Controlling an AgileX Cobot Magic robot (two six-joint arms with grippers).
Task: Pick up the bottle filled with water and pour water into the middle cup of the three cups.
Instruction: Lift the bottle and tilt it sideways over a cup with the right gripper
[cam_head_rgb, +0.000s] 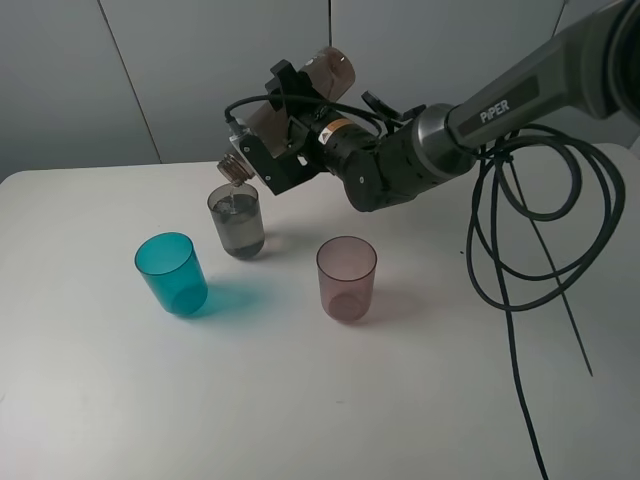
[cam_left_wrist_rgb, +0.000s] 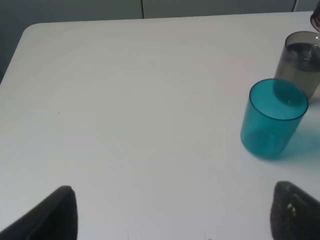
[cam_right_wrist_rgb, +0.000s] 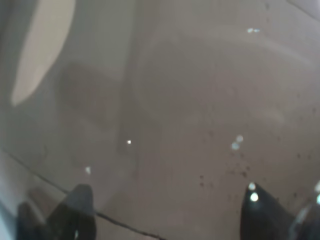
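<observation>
My right gripper is shut on the smoky brown bottle, which is tipped neck-down to the left. Its mouth hangs just over the middle cup, a grey tumbler with water in it, and a thin stream runs into it. The teal cup stands front left of it and the pinkish cup front right. In the right wrist view the bottle fills the picture between the dark fingertips. My left gripper is open above bare table, with the teal cup and the grey cup ahead to the right.
Black cables loop down from the right arm over the right side of the white table. A grey wall stands behind the table's far edge.
</observation>
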